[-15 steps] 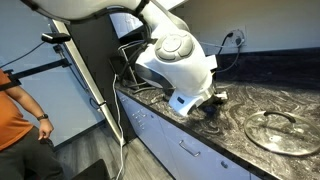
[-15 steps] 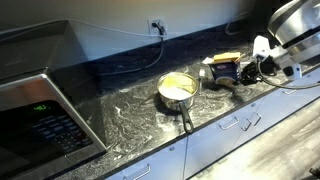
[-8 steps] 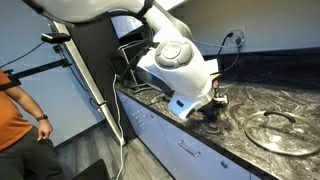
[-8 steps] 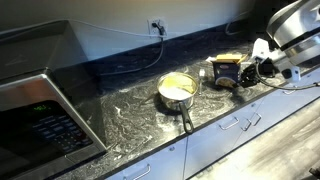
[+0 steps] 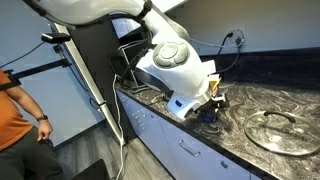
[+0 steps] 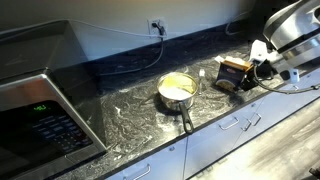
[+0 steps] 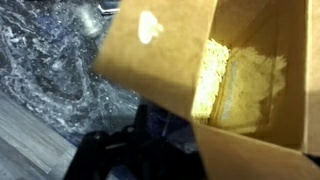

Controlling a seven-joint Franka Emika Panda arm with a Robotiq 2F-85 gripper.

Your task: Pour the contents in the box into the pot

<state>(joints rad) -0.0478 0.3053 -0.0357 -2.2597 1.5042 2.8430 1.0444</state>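
The box point(image 6: 232, 74) stands on the dark marbled counter to the right of the pot point(image 6: 177, 88), leaning toward my gripper point(image 6: 252, 73). The pot is silver with a pale yellow inside, and its handle point(image 6: 186, 122) points to the counter's front edge. In the wrist view the box point(image 7: 170, 50) fills the middle and right of the frame: brown flaps spread wide, yellow contents point(image 7: 240, 80) inside. My gripper point(image 7: 198, 135) shows only as dark parts below the box, whose corner covers the fingertips. In an exterior view the arm hides most of the box point(image 5: 212, 87) and all of the pot.
A round glass lid point(image 5: 282, 130) lies flat on the counter beyond the arm. A microwave point(image 6: 45, 120) stands at the far end of the counter. A person in orange point(image 5: 15, 110) stands on the floor nearby. Cables run along the back wall.
The box has shifted a little toward the gripper and gone from upright to leaning, its brown flaps now showing. The arm has barely moved.
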